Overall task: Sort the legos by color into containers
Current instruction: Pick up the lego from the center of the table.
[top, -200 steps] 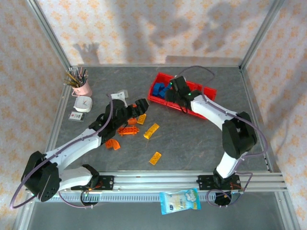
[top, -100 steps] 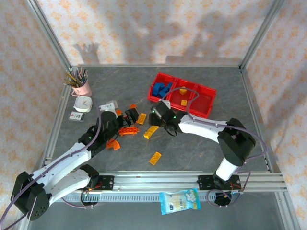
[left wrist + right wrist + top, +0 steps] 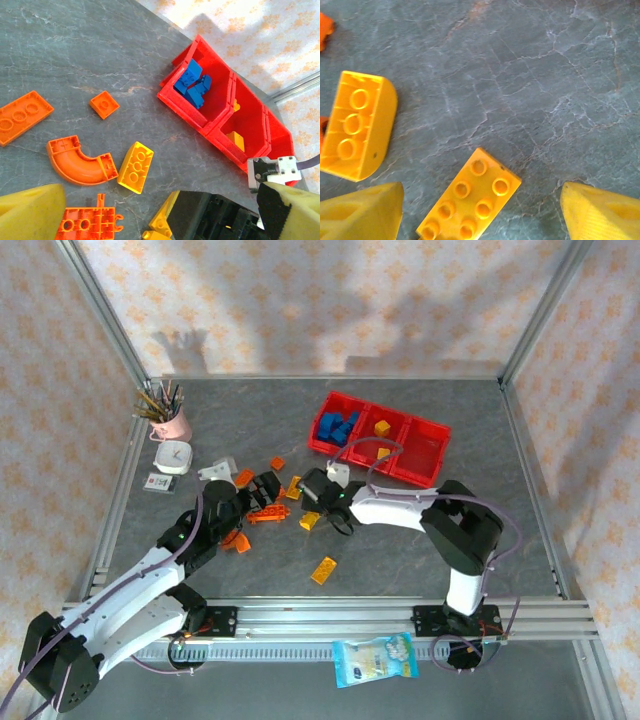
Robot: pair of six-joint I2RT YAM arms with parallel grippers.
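The red tray (image 3: pixel 425 452) of three joined bins lies slanted. Blue bricks (image 3: pixel 338 428) are heaped in its left bin, and two yellow bricks (image 3: pixel 381 427) sit in its middle bin. Left of the tray and nearer, orange pieces (image 3: pixel 265 512), including a curved arch (image 3: pixel 77 160), and loose yellow blocks (image 3: pixel 323 570) lie scattered flat.

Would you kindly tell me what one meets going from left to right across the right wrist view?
Yellow brick with a rounded end → studded yellow brick → yellow finger at the picture's right edge.
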